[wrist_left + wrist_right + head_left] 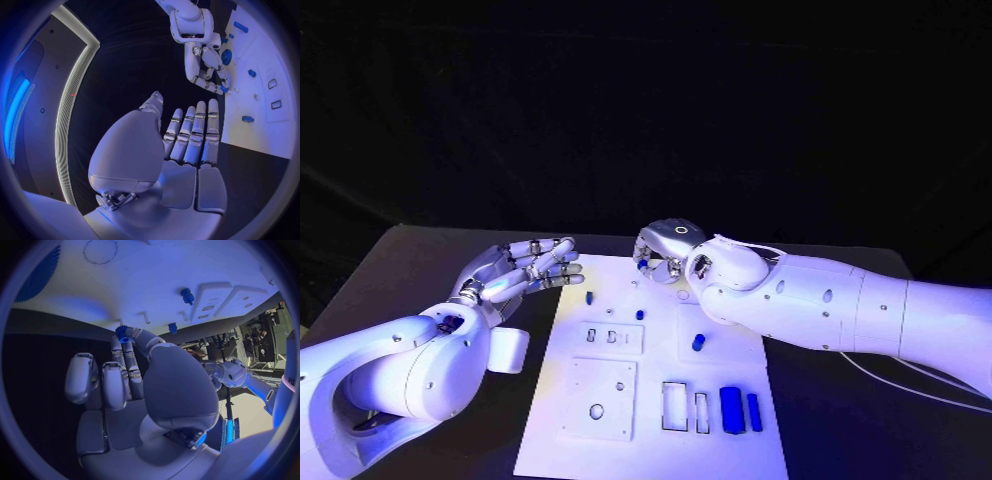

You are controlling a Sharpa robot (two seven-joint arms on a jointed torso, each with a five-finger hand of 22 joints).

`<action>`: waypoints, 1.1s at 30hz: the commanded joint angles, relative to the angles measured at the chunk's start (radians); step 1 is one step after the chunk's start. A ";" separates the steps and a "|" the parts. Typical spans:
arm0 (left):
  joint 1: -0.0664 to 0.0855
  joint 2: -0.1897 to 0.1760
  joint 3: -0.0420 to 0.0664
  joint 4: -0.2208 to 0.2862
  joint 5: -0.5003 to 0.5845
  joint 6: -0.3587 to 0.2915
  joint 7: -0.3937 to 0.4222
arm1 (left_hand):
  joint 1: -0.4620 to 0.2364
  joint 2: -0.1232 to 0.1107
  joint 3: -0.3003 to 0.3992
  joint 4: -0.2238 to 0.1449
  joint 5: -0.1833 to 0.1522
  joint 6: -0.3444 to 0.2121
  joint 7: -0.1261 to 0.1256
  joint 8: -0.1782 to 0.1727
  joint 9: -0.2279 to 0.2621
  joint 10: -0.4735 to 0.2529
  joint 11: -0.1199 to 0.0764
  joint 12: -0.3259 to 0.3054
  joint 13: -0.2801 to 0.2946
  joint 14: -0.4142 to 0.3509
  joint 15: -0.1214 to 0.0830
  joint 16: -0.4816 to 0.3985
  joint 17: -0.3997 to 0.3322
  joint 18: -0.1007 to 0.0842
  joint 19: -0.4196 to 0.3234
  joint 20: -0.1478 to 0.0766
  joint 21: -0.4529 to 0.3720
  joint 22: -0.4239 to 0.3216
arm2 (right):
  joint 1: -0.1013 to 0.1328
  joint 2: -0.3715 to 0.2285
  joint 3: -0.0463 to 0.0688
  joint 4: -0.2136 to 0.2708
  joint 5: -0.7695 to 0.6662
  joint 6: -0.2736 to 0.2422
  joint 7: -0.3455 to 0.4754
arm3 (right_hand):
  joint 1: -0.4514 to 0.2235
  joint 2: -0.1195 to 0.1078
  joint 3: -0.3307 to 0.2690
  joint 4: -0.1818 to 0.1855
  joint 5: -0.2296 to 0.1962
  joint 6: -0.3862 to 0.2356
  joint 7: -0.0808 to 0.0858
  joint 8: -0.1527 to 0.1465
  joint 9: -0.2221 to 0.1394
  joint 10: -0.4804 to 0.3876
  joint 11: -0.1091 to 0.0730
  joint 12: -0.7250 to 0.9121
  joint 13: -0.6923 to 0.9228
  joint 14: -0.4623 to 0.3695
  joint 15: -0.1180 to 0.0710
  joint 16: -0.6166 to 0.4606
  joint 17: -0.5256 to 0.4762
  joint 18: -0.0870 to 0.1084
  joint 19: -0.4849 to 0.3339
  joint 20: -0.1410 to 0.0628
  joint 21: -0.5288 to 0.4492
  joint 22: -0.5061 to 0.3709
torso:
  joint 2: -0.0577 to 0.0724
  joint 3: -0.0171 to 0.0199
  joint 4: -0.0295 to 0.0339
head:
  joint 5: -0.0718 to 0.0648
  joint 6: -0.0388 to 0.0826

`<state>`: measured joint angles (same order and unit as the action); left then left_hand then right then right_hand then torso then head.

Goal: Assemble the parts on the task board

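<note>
Two hands work over the black bench (387, 260): the white task board (653, 400) lies mid-bench with blue parts (731, 408) on it. The left hand (524, 268) hovers flat and released at the board's far left edge, while the right hand (668, 250) pinches a small blue gear (122, 333) over its far end.

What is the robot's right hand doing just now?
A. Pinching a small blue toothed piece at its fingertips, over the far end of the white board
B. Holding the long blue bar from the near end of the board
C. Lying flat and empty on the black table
A: the right wrist view shows the right hand pinching a small blue gear-like part at its fingertips above the task board.
</note>
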<state>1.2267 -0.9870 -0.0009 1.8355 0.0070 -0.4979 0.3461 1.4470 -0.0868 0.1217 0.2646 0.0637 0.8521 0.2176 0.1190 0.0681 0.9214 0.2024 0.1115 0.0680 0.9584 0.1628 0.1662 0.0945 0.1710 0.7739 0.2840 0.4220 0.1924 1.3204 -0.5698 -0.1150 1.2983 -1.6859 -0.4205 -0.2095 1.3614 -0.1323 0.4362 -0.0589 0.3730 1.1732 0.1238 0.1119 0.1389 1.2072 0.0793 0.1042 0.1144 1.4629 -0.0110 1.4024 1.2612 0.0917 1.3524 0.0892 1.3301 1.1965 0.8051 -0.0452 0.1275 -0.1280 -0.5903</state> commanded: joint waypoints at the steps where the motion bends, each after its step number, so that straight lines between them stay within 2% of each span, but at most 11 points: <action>1: 0.003 0.001 0.001 0.003 0.001 0.020 0.004 | 0.003 0.009 0.002 -0.006 -0.005 0.007 0.037 -0.003 -0.001 0.004 0.003 -0.005 -0.001 -0.001 0.002 -0.003 0.001 0.010 0.004 -0.003 0.005 0.001 | -0.002 0.004 0.000 -0.003 -0.011 0.033 0.002 | -0.005 -0.006 0.006 0.003 0.003 -0.001 0.007 -0.003 0.002 0.023 -0.013 0.001 0.001 0.054 -0.002 0.006 0.001 -0.013 0.000 0.003 0.005 0.001 | 0.001 -0.0001 0.0019 | -0.001 -0.001; 10: 0.004 0.000 0.001 0.004 0.001 0.021 0.003 | 0.004 0.009 0.002 -0.007 -0.005 0.007 0.037 -0.004 -0.001 0.004 0.004 -0.006 -0.001 -0.002 0.002 -0.004 0.001 0.009 0.003 -0.003 0.006 0.001 | -0.006 0.017 0.000 -0.020 -0.011 0.043 0.005 | -0.014 -0.011 0.008 0.006 -0.001 -0.007 0.009 -0.007 0.003 0.017 -0.011 -0.006 -0.001 0.053 0.000 0.006 -0.002 -0.011 -0.008 0.005 0.000 -0.006 | 0.004 -0.0015 0.0048 | -0.001 -0.003; 16: 0.004 0.000 0.001 0.003 0.001 0.021 0.002 | 0.004 0.009 0.002 -0.007 -0.005 0.007 0.037 -0.004 -0.001 0.004 0.004 -0.006 -0.001 -0.002 0.002 -0.004 0.001 0.009 0.003 -0.003 0.006 0.001 | -0.006 0.022 0.000 -0.029 -0.011 0.041 0.001 | -0.024 -0.018 0.017 0.010 -0.007 -0.027 0.016 -0.021 0.002 -0.010 -0.001 -0.026 -0.010 0.051 0.008 0.007 -0.005 -0.009 -0.015 0.010 -0.005 -0.010 | 0.004 -0.0029 0.0039 | -0.002 -0.005; 20: 0.004 0.001 0.001 0.001 0.001 0.022 0.001 | 0.004 0.009 0.002 -0.008 -0.005 0.006 0.038 -0.005 -0.001 0.003 0.004 -0.007 -0.002 -0.003 0.002 -0.005 0.000 0.009 0.002 -0.003 0.006 0.002 | -0.006 0.023 0.000 -0.033 -0.011 0.041 -0.006 | -0.036 -0.033 0.023 0.015 -0.021 -0.055 0.029 -0.040 -0.001 -0.067 0.015 -0.044 -0.026 0.045 0.022 -0.003 -0.025 -0.003 -0.036 0.021 -0.025 -0.037 | 0.004 -0.0025 0.0032 | -0.004 -0.005; 22: 0.004 0.002 0.001 0.001 0.001 0.022 0.000 | 0.004 0.009 0.002 -0.008 -0.005 0.006 0.038 -0.005 -0.001 0.003 0.004 -0.007 -0.002 -0.003 0.002 -0.005 0.000 0.009 0.002 -0.003 0.006 0.002 | -0.006 0.022 0.000 -0.034 -0.012 0.038 -0.010 | -0.043 -0.043 0.020 0.018 -0.039 -0.085 0.038 -0.051 -0.007 -0.118 0.025 -0.043 -0.039 0.034 0.032 -0.024 -0.062 0.006 -0.065 0.029 -0.056 -0.079 | 0.004 -0.0027 0.0036 | -0.005 -0.005; 24: 0.004 0.002 0.001 0.000 0.001 0.023 0.000 | 0.004 0.009 0.002 -0.008 -0.005 0.006 0.038 -0.006 -0.002 0.003 0.004 -0.007 -0.002 -0.003 0.003 -0.005 0.000 0.009 0.002 -0.002 0.007 0.002 | -0.006 0.018 0.000 -0.029 -0.014 0.029 -0.013 | -0.044 -0.051 0.007 0.019 -0.051 -0.118 0.037 -0.051 -0.014 -0.161 0.031 -0.041 -0.047 0.024 0.035 -0.046 -0.100 0.015 -0.092 0.036 -0.088 -0.119 | 0.004 -0.0028 0.0044 | -0.005 -0.005; 29: 0.004 0.001 0.001 -0.002 0.002 0.023 -0.001 | 0.004 0.009 0.001 -0.008 -0.005 0.006 0.038 -0.006 -0.002 0.003 0.004 -0.008 -0.002 -0.004 0.003 -0.006 0.000 0.009 0.002 -0.002 0.007 0.002 | -0.006 -0.018 0.002 0.025 -0.019 0.009 -0.021 | -0.043 -0.055 -0.016 0.024 -0.056 -0.131 0.034 -0.048 -0.016 -0.185 0.032 -0.035 -0.048 0.020 0.036 -0.056 -0.116 0.018 -0.100 0.040 -0.102 -0.133 | 0.003 -0.0012 0.0044 | -0.004 -0.003; 31: 0.004 0.000 0.001 -0.004 0.003 0.024 -0.002 | 0.004 0.009 0.001 -0.008 -0.005 0.006 0.038 -0.006 -0.002 0.003 0.004 -0.008 -0.002 -0.004 0.003 -0.006 0.000 0.009 0.002 -0.002 0.007 0.002 | -0.005 -0.048 0.005 0.066 -0.018 0.003 -0.026 | -0.043 -0.052 -0.024 0.028 -0.055 -0.126 0.032 -0.046 -0.015 -0.176 0.029 -0.025 -0.045 0.024 0.035 -0.049 -0.104 0.016 -0.092 0.039 -0.096 -0.122 | 0.003 -0.0014 0.0036 | -0.004 -0.003; 33: 0.004 -0.001 0.001 -0.006 0.003 0.025 -0.002 | 0.004 0.009 0.001 -0.008 -0.005 0.006 0.038 -0.006 -0.002 0.003 0.004 -0.008 -0.002 -0.004 0.003 -0.006 0.000 0.009 0.002 -0.002 0.007 0.002 | -0.003 -0.102 0.010 0.133 -0.006 -0.003 -0.032 | -0.044 -0.049 -0.029 0.033 -0.051 -0.119 0.031 -0.044 -0.013 -0.157 0.026 -0.011 -0.042 0.028 0.032 -0.042 -0.093 0.014 -0.081 0.038 -0.089 -0.108 | 0.003 -0.0017 0.0018 | -0.006 0.002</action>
<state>1.2291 -0.9886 -0.0009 1.8292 0.0076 -0.4936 0.3419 1.4471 -0.0868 0.1243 0.2620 0.0637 0.8521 0.2176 0.1190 0.0673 0.9214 0.2025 0.1069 0.0671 0.9584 0.1628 0.1662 0.0943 0.1709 0.7739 0.2840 0.4219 0.1932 1.3159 -0.6546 -0.1060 1.4062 -1.6874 -0.4064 -0.2228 1.3162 -0.1768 0.4116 -0.0265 0.3229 1.0495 0.1577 0.0642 0.1245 1.0408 0.1045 0.0888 0.0705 1.4664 0.0215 1.3569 1.1649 0.0920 1.2631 0.1266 1.2374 1.0840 0.8089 -0.0472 0.1313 -0.1327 -0.5916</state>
